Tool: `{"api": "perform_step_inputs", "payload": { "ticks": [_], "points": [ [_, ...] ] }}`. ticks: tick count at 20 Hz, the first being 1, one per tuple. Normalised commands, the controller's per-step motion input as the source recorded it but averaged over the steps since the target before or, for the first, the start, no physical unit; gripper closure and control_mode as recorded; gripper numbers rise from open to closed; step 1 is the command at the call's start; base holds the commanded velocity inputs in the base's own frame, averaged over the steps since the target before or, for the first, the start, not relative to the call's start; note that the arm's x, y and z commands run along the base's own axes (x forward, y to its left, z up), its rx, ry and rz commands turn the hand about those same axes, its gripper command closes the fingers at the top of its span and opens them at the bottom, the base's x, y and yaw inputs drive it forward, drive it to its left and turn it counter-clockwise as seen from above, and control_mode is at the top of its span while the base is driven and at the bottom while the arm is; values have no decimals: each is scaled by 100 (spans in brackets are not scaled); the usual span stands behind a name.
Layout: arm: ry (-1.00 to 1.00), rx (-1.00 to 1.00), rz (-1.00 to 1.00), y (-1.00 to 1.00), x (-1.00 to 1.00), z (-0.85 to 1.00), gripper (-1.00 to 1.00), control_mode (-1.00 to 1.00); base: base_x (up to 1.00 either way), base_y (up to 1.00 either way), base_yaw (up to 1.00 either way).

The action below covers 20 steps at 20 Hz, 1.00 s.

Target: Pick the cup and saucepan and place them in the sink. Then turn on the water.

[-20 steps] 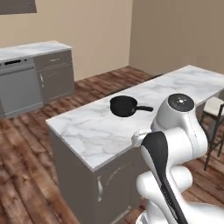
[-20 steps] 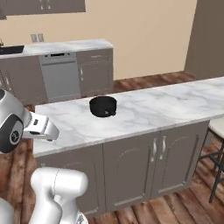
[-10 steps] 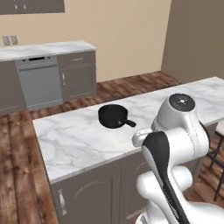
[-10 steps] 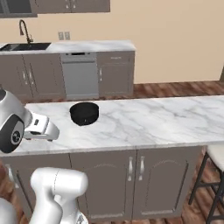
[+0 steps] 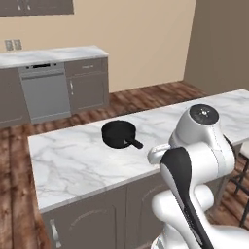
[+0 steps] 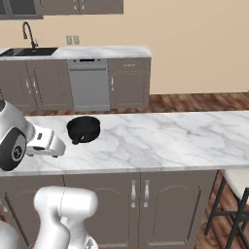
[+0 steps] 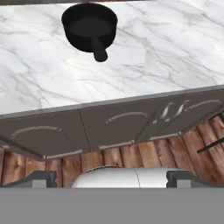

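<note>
The black saucepan [image 5: 118,133] rests on the white marble island [image 5: 73,160], its short handle pointing toward my side. It also lies left of centre in the right base view as the saucepan [image 6: 83,129], and at the top of the hand view as the saucepan [image 7: 89,27]. My gripper [image 7: 112,178] hangs in front of the island's edge, short of the pan, with its fingertips [image 7: 43,178] far apart and nothing between them. Across the room, the black sink [image 6: 30,51] with its gooseneck faucet [image 6: 28,33] sits in the back counter. The green cup and the water are out of view.
A grey dishwasher [image 6: 88,85] stands in the back cabinets right of the sink. Wooden floor [image 5: 146,99] separates the island from that counter. A bar stool [image 6: 234,197] stands at the island's near right. Grey cabinet doors [image 7: 118,127] face me below the island top.
The base has driven and turned, so the whole scene has shifted. The island is now seen more square-on and the sink counter has come further into view. The saucepan stays on the island.
</note>
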Motion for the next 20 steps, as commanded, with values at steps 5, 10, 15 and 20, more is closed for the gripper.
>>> {"api": "perform_step_inputs", "payload": {
  "ticks": [5, 10, 15, 20],
  "points": [
    [0, 0, 0, 0, 0, 0, -100, 100, 31, 18, 0],
    [0, 0, 0, 0, 0, 0, -100, 100, 0, 0, 0],
    [1, 0, 4, 0, 18, 0, -100, -100, 0, 0, 0],
    [24, -3, 17, -1, 75, 19, -100, -100, 0, 0, 0]
  ]
}}
